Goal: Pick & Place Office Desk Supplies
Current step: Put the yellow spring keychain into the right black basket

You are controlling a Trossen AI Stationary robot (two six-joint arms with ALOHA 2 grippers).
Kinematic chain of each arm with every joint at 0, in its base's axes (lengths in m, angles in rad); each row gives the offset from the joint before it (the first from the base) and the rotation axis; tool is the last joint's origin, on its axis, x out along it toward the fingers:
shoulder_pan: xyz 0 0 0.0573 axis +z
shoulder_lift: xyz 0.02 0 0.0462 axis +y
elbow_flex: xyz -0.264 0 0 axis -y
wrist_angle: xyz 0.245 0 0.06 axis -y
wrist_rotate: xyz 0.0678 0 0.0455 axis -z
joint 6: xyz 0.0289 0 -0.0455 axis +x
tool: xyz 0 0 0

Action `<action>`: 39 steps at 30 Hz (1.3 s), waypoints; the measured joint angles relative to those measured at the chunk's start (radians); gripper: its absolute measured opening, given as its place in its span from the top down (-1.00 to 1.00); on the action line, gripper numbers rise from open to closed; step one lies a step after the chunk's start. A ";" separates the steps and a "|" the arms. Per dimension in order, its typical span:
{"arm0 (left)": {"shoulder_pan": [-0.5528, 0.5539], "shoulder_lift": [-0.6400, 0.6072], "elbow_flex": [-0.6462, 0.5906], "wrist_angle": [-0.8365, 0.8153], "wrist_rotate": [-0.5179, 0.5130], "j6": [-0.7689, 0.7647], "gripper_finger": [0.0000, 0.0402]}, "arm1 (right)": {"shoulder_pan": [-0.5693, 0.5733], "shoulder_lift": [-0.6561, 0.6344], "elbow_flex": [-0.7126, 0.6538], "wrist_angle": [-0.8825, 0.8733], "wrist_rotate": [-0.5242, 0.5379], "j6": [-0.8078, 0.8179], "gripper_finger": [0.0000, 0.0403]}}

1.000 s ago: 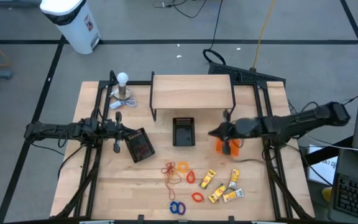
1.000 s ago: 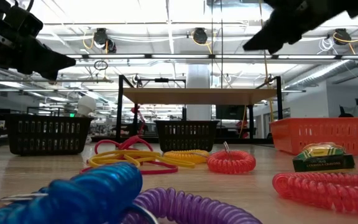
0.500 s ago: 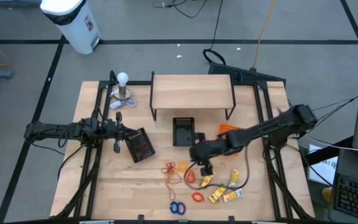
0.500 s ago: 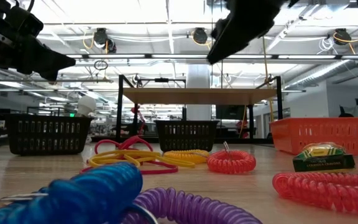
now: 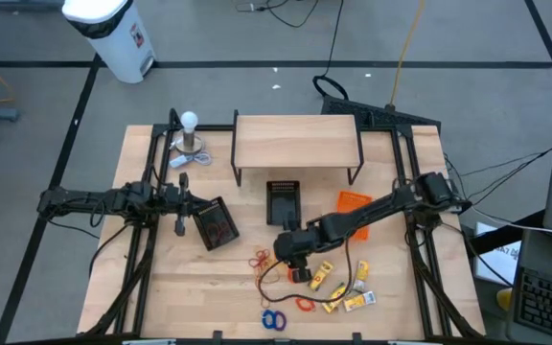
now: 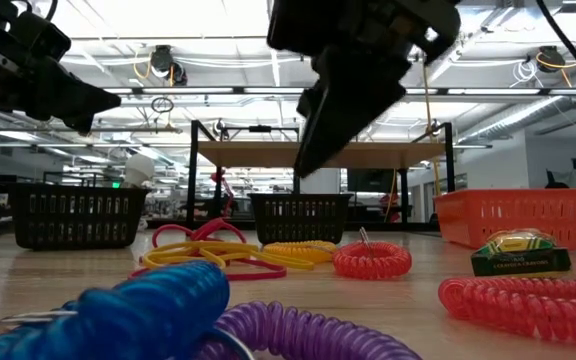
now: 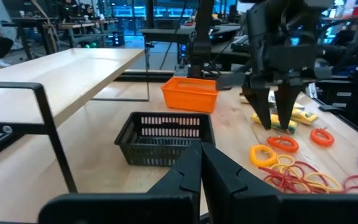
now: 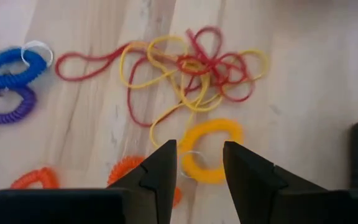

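The desk supplies lie loose on the near middle of the table: tangled red and yellow rubber bands point(image 8: 185, 68), a yellow coil ring point(image 8: 211, 149), orange coil rings point(image 8: 126, 171), blue point(image 8: 11, 62) and purple point(image 8: 5, 102) coil rings, and yellow packets point(image 5: 348, 287). My right gripper point(image 8: 197, 168) hangs open above the yellow coil ring, tipped downward and clear of it; it also shows in the high view point(image 5: 293, 259) and the low view point(image 6: 308, 160). My left gripper point(image 7: 201, 165) waits shut at the table's left, held level in the air.
A black mesh bin point(image 5: 283, 203) stands mid-table in front of a wooden shelf point(image 5: 295, 142). A second black bin point(image 5: 216, 222) sits by my left gripper. An orange bin point(image 5: 351, 203) stands to the right, behind my right arm. A white bulb-shaped object point(image 5: 190, 134) stands far left.
My right gripper has swung from over the orange bin toward the table's left and near edge, come down, and tipped its fingers downward; it now hangs over the rubber bands and coil rings. The supplies have not moved.
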 joint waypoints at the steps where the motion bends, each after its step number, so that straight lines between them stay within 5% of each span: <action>1: 0.000 0.000 0.000 0.000 0.006 0.000 0.98 | 0.003 0.009 0.000 0.015 -0.002 0.001 0.38; 8: 0.000 0.000 0.000 0.001 0.015 -0.003 0.93 | 0.002 0.055 0.000 0.077 -0.051 0.063 0.37; 39: 0.000 0.000 0.000 0.008 0.015 -0.022 0.91 | -0.003 0.142 0.001 0.048 0.030 0.035 0.37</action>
